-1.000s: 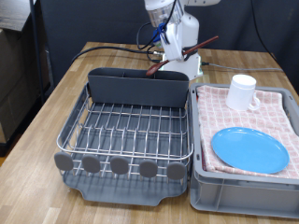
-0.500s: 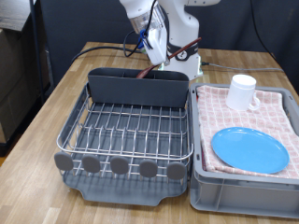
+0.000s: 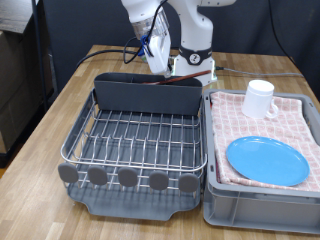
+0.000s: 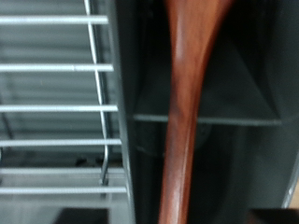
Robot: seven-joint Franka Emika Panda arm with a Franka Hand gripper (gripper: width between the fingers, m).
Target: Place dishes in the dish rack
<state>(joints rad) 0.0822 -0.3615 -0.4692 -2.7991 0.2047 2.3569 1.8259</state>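
Swung toward the exterior view's left since a second ago, with the white two-finger gripper (image 3: 158, 62) now above the tall grey cutlery caddy (image 3: 147, 93) rather than off its right end, and the small dark reddish-brown wooden spoon (image 4: 187, 103) still sticking out sideways against the arm. Seen from the wrist, lies lengthwise across the caddy's top, wire grid of the large dark-grey plastic dish rack (image 3: 135, 150) just beside it. Fingers are apart, not clamped on the handle, since two dark fingertips show at the wrist view's bottom edge. Judged as the spoon just let go across the caddy's top. Elsewhere, round flat light-blue plate (image 3: 267, 160) and white cylindrical mug (image 3: 260, 99) resting on the pink checked cloth (image 3: 295, 122) in the grey bin (image 3: 260, 208), not yet racked.
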